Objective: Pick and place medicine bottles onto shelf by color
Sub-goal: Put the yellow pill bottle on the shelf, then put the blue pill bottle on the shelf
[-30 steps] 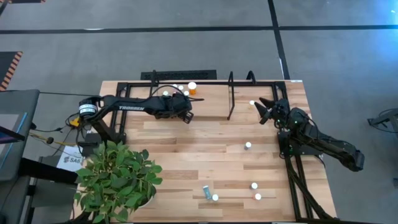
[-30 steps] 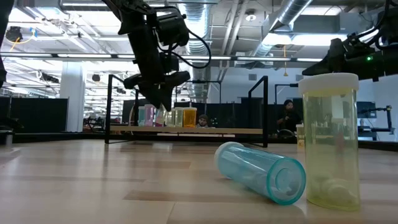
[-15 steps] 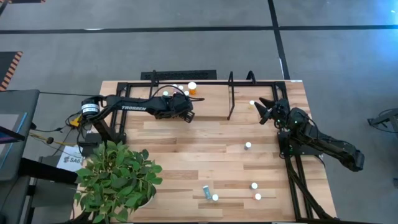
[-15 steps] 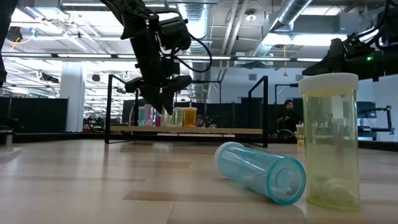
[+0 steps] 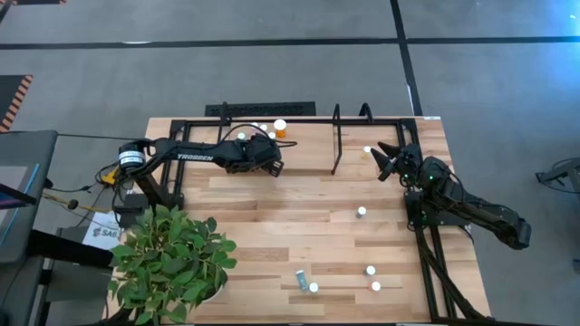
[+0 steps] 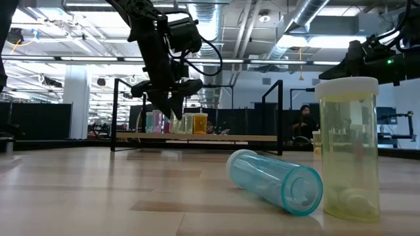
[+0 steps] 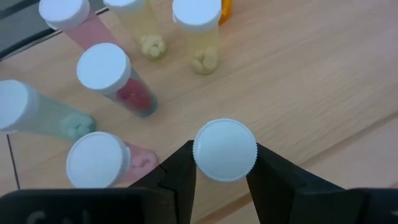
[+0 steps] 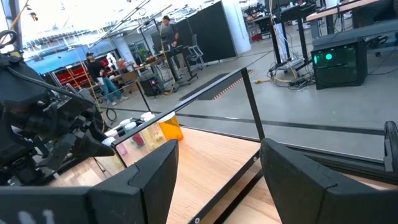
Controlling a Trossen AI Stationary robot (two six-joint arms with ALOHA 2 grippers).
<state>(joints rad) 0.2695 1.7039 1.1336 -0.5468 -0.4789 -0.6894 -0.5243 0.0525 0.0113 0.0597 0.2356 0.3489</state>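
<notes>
Gripping a white-capped bottle [image 7: 224, 150] between its fingers, your left claw [image 5: 270, 166] hangs over the front part of the shelf [image 5: 335, 136]. Behind it on the shelf board stand pink [image 7: 109, 78], teal [image 7: 37, 114] and yellowish bottles [image 7: 199, 31], with an orange bottle [image 5: 280, 128] beside them. Your right claw [image 5: 384, 156] waits at the shelf's right end with its fingers spread wide and nothing between them. Away from the shelf, near the table's front edge, a teal bottle [image 6: 275, 180] lies on its side next to an upright yellowish one [image 6: 348, 147].
</notes>
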